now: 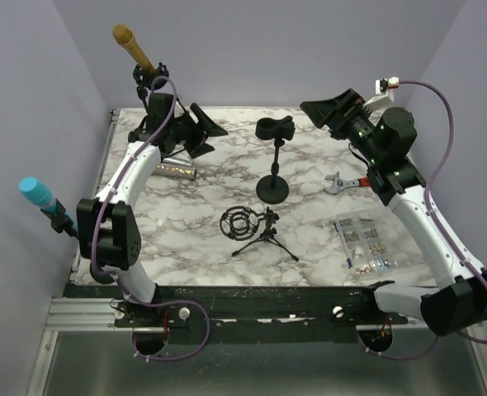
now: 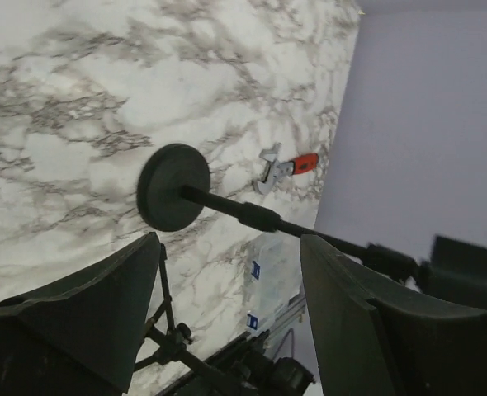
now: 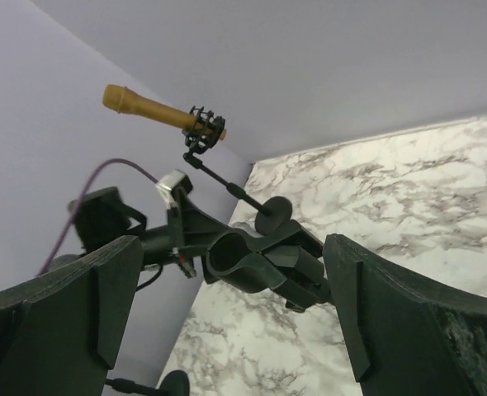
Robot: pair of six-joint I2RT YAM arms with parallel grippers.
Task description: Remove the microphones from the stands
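A gold microphone [image 1: 132, 45] sits tilted in the clip of a stand [image 1: 148, 78] at the back left corner; it also shows in the right wrist view [image 3: 144, 107]. A blue microphone [image 1: 37, 194] sits in a holder at the left table edge. My left gripper [image 1: 206, 134] is open and empty, just right of and below the gold microphone's stand. My right gripper [image 1: 326, 111] is open and empty at the back right, facing the empty clip [image 3: 252, 264] of the centre stand [image 1: 274, 161]. Neither gripper touches a microphone.
The centre stand's round base [image 2: 173, 187] is mid-table. A small tripod with a shock mount [image 1: 248, 224] stands in front of it. An orange-handled wrench [image 1: 347, 181] and a bag of screws [image 1: 363, 242] lie at the right. A silver object [image 1: 173, 171] lies at the left.
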